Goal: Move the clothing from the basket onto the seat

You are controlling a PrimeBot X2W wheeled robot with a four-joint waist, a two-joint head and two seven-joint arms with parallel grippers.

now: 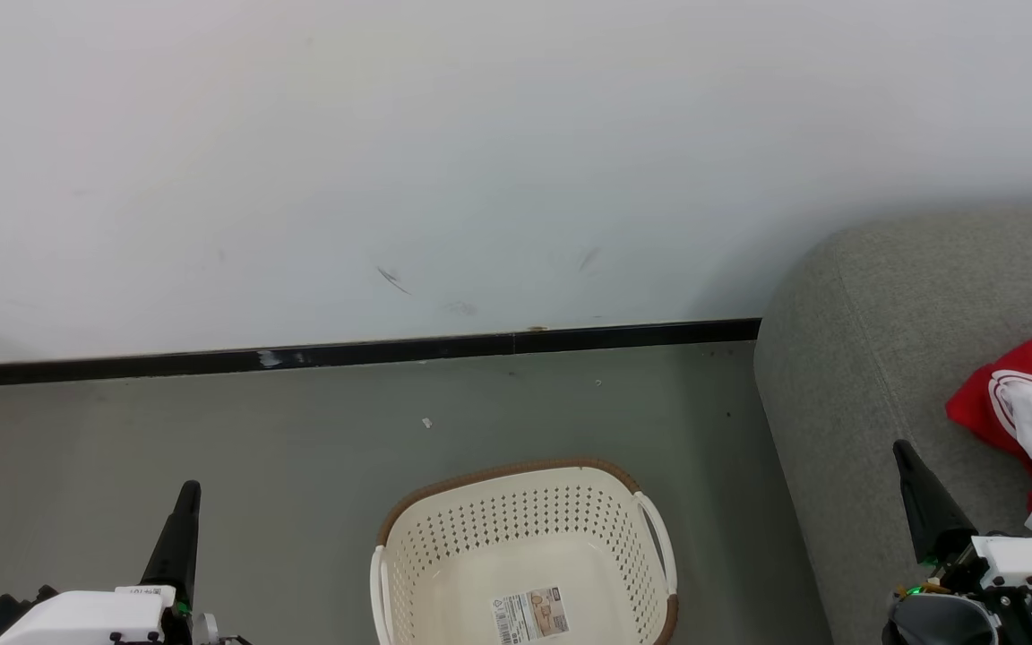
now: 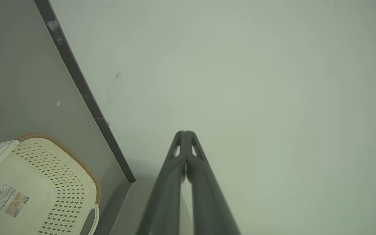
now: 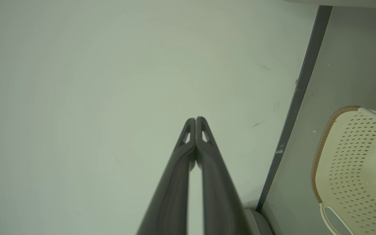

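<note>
Two grippers, both empty.
- Left gripper (image 1: 184,506), lower left of the head view: fingers (image 2: 175,163) pressed together at the tips, nothing between them.
- Right gripper (image 1: 915,470), lower right, seen against the seat: fingers (image 3: 207,153) likewise closed on nothing.

Clothing (image 1: 1031,394): red with white trim, heaped on the seat (image 1: 856,340) at the right edge of the frame and partly cut off. Whether it is one garment or two cannot be told.

Basket (image 1: 516,511): on the floor (image 1: 301,448), lower centre, just left of the seat. Its visible bottom is bare save a label (image 1: 529,614); its near end is out of frame.

Step, as judged: the transfer looks not yet done. The next move calls for a look at the basket's hidden near end; if that is bare, a grasp is still needed.

Surroundings: pale scuffed wall (image 1: 480,134), black skirting (image 1: 391,351).

In the way: only the basket's raised wall, its right handle (image 1: 659,537) and the seat's rounded corner.
</note>
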